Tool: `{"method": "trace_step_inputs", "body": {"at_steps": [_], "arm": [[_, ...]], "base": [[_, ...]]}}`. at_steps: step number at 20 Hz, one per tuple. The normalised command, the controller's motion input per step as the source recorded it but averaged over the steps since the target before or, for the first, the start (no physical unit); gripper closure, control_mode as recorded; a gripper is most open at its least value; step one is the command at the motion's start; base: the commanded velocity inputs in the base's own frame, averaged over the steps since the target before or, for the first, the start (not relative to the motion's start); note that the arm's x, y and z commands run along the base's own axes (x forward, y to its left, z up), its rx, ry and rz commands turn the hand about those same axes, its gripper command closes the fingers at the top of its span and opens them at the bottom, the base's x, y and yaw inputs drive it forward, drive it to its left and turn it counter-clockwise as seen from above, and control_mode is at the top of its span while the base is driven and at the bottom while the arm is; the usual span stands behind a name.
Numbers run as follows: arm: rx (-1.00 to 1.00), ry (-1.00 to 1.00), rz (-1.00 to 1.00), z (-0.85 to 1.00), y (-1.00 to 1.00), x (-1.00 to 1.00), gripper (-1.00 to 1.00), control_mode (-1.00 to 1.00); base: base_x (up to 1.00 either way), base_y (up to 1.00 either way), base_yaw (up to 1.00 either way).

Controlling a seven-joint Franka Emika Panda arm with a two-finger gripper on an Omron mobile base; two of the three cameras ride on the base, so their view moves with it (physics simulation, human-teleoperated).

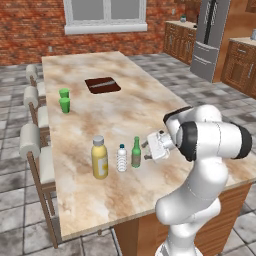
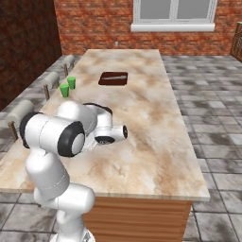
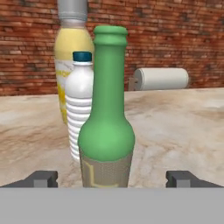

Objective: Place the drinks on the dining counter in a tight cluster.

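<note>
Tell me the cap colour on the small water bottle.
Dark teal-blue cap on the water bottle, clearest in the hand view.

We find the dining counter (image 1: pixel 140 110) topped in beige-brown marbled stone, smooth with a low sheen, on a base of warm, horizontally grained wood. The dark brown inset (image 1: pixel 102 85) at its far end looks matt. The green bottle (image 3: pixel 106 122) reads as smooth glass, faintly glossy, with a tan, finely textured paper-like label at its foot. The water bottle (image 3: pixel 80 118) is ribbed translucent plastic under a dark cap. The juice bottle (image 3: pixel 72 52) is smooth yellow plastic with a matt grey cap. The stools (image 1: pixel 31 142) carry pale cushioned cloth on wooden frames. The far wall is rough red brick; the floor is grey stone tile.
</note>
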Motion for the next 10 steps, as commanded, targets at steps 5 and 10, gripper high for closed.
{"method": "trace_step_inputs", "body": {"at_steps": [5, 10], "arm": [[0.04, 0.01, -0.14, 0.45, -0.65, -0.05, -1.0, -1.0], [0.01, 0.35, -0.2, 0.75, -0.43, -0.47, -1.0, -1.0]], "base": [[0.0, 0.0, 0.0], [0.0, 0.0, 0.0]]}}
